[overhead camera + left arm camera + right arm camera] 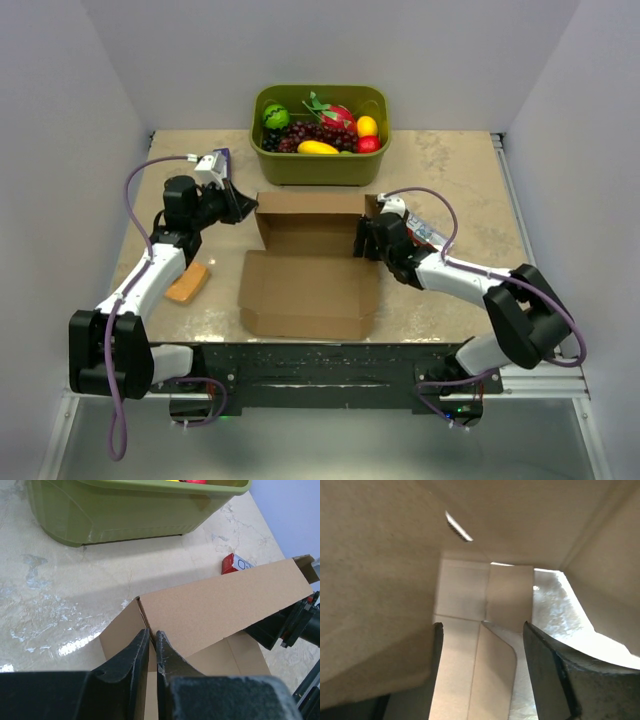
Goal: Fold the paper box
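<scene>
The paper box (310,270) is brown cardboard in the table's middle, its far wall raised and its near panel lying flat. My left gripper (243,206) is shut on the box's far left corner edge (148,626); its fingers (135,655) pinch the cardboard there. My right gripper (364,238) is open at the box's right end, inside it. In the right wrist view its fingers (545,650) straddle a small rounded flap (495,670), with cardboard walls all round.
An olive-green tub (320,132) of fruit stands at the back, close behind the box. An orange sponge-like block (187,283) lies near the left arm. A red and white packet (237,564) lies right of the box, beside my right arm.
</scene>
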Tool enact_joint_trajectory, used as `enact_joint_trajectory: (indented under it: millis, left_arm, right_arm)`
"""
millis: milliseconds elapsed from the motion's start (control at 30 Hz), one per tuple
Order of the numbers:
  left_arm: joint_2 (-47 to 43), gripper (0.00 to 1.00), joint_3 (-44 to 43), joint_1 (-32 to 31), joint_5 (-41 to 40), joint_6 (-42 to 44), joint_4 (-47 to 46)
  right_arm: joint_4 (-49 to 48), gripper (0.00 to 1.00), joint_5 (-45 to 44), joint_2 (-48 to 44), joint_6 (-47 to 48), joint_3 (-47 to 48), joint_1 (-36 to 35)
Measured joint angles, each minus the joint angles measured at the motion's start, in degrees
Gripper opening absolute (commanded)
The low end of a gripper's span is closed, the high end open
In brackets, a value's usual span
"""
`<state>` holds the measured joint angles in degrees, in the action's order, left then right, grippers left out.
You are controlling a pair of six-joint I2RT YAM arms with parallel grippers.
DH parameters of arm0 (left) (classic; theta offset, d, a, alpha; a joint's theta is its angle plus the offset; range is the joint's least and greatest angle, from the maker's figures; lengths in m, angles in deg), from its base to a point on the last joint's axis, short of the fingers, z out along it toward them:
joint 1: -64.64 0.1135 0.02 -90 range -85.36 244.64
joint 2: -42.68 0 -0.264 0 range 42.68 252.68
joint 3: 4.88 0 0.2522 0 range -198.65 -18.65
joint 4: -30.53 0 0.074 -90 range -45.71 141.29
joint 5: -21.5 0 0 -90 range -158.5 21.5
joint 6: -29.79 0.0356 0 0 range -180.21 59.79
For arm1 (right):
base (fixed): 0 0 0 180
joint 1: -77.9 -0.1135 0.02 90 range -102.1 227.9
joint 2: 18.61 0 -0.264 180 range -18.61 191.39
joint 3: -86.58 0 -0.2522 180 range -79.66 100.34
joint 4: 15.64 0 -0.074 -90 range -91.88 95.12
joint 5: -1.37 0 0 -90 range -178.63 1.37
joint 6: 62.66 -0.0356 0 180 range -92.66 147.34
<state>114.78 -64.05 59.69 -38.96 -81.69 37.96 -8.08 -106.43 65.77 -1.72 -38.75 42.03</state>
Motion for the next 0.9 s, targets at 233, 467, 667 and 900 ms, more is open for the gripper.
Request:
enact_joint_trajectory:
  millis: [233,467,667,900]
  left_arm:
    - [0.0,0.15,0.0,0.0,-0.3,0.0,0.0]
    - [0.0,0.14,0.0,0.0,-0.4,0.0,0.0]
    - [0.0,0.13,0.0,0.0,-0.4,0.0,0.0]
    - [0.1,0.13,0.0,0.0,-0.4,0.0,0.0]
  right_arm:
    - [-0.9,0.72,-0.5,-0.2,1.2,0.0,2.4]
    - [-3.6,0.72,-0.7,1.5,3.0,0.0,2.6]
    - [-7.5,0.71,-0.5,7.0,4.9,0.5,2.6]
    - [-11.7,0.7,-0.6,8.6,6.9,0.6,2.6]
